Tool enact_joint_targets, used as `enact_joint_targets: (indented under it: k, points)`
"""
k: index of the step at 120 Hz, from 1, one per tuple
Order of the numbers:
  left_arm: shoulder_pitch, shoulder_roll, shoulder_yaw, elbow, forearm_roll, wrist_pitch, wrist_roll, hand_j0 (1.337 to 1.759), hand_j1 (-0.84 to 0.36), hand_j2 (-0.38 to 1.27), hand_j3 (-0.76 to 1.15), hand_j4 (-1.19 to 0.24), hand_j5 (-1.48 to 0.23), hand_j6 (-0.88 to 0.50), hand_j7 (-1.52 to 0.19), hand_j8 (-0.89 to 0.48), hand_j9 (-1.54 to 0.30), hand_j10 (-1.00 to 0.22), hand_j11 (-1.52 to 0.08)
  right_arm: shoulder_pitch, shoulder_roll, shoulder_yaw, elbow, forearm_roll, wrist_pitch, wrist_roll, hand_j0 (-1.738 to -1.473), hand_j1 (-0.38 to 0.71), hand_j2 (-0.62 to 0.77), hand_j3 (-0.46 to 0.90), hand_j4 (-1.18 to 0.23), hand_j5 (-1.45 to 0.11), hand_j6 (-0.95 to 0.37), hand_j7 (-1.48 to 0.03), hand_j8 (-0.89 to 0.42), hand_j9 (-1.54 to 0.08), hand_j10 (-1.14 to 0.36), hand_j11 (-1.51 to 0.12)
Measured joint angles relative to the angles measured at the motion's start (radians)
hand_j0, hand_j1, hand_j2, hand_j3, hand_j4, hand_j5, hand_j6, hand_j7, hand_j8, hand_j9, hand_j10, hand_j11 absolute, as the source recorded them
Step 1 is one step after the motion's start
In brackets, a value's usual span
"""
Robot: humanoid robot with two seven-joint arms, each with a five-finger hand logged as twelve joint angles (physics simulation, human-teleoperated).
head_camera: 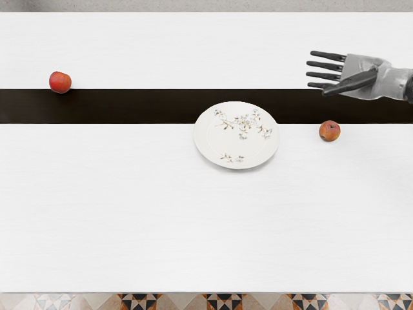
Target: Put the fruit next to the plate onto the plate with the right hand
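A white table (129, 213) is being viewed from above, crossed by a dark strip (116, 106), with patterned floor tiles (226, 301) being glimpsed past its near edge. A plate (211, 139) painted with flowering twigs is resting at the middle, partly over the strip. The right hand (350, 75) is being held open at the far right, fingers spread, gripping nothing. The fruit (329, 130) is being seen on the table near the plate's right side, not touching it, and another fruit (60, 82) far to the left.
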Motion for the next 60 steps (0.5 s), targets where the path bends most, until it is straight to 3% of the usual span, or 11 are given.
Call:
enact_joint_targets:
  k: [13,28,60]
  points:
    - [0.000,0.000,0.000,0.000,0.000,0.000,0.000,1.658,0.06,0.05,0.00,-0.25,-0.32,-0.25,-0.32,-0.25,-0.32,-0.24,-0.32,0.002,-0.003,0.001,0.002,-0.006,0.000,-0.005,-1.658,-0.31,-0.01,0.00,-0.03,-0.04,-0.03,-0.04,-0.03,-0.04,-0.03,-0.04]
    - [0.000,0.000,0.000,0.000,0.000,0.000,0.000,1.658,0.06,0.05,0.00,-0.24,-0.32,-0.24,-0.32,-0.24,-0.32,-0.24,-0.32,0.010,-0.018,0.019,-0.003,-0.029,0.000,-0.049,-1.658,-0.31,-0.01,0.00,-0.03,-0.04,-0.03,-0.04,-0.03,-0.04,-0.03,-0.04]
    - [0.000,0.000,0.000,0.000,0.000,0.000,0.000,1.658,0.06,0.05,0.00,-0.24,-0.32,-0.24,-0.32,-0.24,-0.32,-0.24,-0.32,0.074,-0.074,0.117,-0.003,-0.439,0.000,-0.070,-1.658,-0.31,-0.01,0.00,-0.04,-0.05,-0.03,-0.05,-0.04,-0.05,-0.04,-0.05]
